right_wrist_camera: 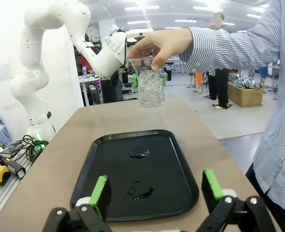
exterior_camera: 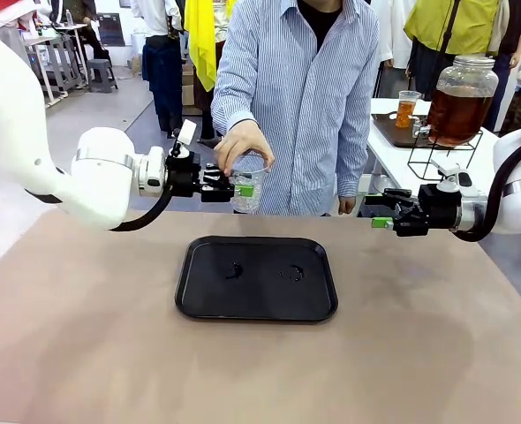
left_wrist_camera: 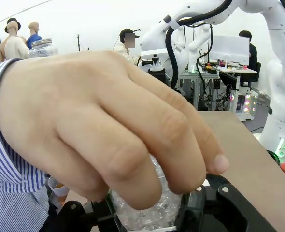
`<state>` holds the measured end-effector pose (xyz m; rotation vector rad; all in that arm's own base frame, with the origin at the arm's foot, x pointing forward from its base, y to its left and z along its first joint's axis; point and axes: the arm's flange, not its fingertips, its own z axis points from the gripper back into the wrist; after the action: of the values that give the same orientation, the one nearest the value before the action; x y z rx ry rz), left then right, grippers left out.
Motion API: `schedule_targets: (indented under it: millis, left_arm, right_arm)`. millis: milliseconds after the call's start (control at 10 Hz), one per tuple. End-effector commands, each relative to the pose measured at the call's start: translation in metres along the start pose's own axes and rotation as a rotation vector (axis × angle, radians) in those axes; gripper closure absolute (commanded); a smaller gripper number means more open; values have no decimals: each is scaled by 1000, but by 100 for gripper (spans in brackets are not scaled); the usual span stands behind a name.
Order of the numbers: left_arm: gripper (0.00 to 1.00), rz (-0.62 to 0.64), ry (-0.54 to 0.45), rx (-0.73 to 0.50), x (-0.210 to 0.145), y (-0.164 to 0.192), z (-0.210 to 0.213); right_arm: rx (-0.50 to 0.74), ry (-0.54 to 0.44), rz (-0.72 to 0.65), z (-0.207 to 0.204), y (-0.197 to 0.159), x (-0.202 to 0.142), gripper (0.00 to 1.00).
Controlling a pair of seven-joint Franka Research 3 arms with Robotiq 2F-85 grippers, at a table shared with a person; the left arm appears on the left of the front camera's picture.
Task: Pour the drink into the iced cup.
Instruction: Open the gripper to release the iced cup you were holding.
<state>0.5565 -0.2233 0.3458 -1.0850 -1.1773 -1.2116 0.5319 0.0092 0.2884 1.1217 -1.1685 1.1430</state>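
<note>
Our left gripper (exterior_camera: 234, 189) is clamped on the iced cup (exterior_camera: 248, 184) above the table's far edge, apparently with the person's hand (exterior_camera: 241, 144) gripping its rim, while our right gripper (exterior_camera: 375, 210) hangs spread wide, and the drink (exterior_camera: 455, 113) sits in a jar behind.

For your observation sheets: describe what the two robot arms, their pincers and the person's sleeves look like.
Both arms are glossy white, rounded shells with black cables looping to the wrists. The left pincer and right pincer are black with green pads. The person wears a blue-and-white striped shirt with long sleeves.
</note>
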Motion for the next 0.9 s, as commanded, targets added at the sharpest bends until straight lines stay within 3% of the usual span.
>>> schedule_targets:
  millis: [0,800]
  left_arm:
    - [39,-14,-4,0,1,-1,0]
    - [39,-14,-4,0,1,-1,0]
  right_arm:
    - [3,1,3,-1,-2,3,0]
    - [3,1,3,-1,-2,3,0]
